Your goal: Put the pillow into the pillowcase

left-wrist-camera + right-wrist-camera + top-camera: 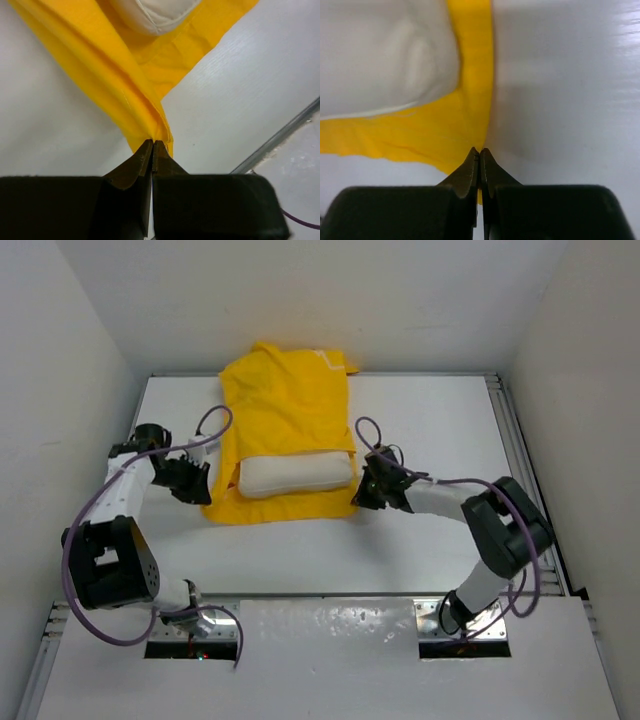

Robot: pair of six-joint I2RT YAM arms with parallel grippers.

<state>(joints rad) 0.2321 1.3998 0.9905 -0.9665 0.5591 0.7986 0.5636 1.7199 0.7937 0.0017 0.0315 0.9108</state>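
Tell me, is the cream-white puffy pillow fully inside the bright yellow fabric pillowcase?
No, much of the pillow lies uncovered at the near end of the pillowcase.

The white desk [430, 440] carries the yellow pillowcase [285, 405] — rumpled at the far edge — and on its lower layer, the cream pillow [297, 473], half out.

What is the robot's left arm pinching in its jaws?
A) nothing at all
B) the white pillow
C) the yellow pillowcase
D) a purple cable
C: in the left wrist view the left jaws are shut tight on a bunched fold of the yellow pillowcase, while the white pillow lies farther off, untouched by them.
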